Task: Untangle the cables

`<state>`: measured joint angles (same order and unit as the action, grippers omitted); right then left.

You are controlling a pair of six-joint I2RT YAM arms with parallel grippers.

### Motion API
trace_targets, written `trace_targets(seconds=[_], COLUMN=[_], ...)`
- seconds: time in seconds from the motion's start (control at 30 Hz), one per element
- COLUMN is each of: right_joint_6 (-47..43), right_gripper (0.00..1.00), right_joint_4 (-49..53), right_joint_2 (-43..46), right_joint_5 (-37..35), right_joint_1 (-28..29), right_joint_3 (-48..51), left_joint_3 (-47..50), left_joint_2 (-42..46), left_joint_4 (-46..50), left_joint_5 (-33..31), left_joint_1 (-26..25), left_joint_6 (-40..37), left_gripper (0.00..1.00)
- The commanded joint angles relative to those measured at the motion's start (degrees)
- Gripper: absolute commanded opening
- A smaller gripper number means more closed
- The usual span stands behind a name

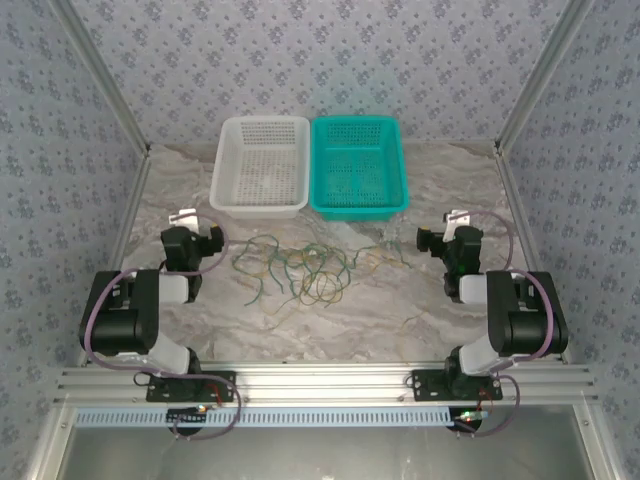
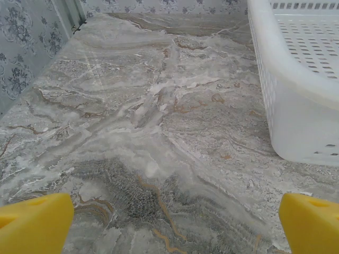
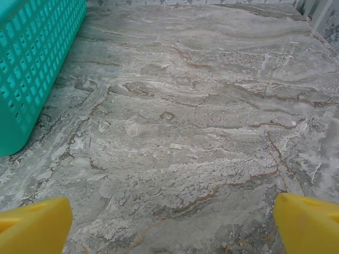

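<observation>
Left gripper [image 2: 169,227]: jaws spread wide, nothing held; white basket [image 2: 296,79] seen at right edge. Right gripper [image 3: 169,225]: jaws spread wide, nothing held; teal basket [image 3: 37,63] seen at upper left. Cables [image 1: 300,268] tangled at centre of top view, between arms, below baskets.

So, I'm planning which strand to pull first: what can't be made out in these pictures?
Cables, top view: too thin and small to count or tell which strand crosses over which.
White basket, left wrist view: cut off by the right edge.
Teal basket, right wrist view: cut off by the left edge.
Basket contents, top view: too small against the mesh.
</observation>
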<state>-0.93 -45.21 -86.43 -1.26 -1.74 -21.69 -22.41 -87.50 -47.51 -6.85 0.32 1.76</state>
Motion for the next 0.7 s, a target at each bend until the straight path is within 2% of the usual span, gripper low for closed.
trace_targets(seconds=[0.0, 0.67], right_joint_6=[-0.4, -0.3], right_gripper=[1.00, 1.00], right_joint_4=[0.2, 0.1], right_joint_2=[-0.7, -0.6], right_joint_5=[0.3, 0.4], right_joint_1=[-0.3, -0.4], right_joint_3=[-1.3, -1.2], left_joint_3=[-0.9, -1.0], left_joint_2=[-0.3, -0.4], left_joint_4=[0.3, 0.5], left_joint_5=[0.8, 1.1], left_joint_1=[-0.2, 0.0], left_joint_6=[0.2, 0.3], left_gripper=[0.99, 0.99])
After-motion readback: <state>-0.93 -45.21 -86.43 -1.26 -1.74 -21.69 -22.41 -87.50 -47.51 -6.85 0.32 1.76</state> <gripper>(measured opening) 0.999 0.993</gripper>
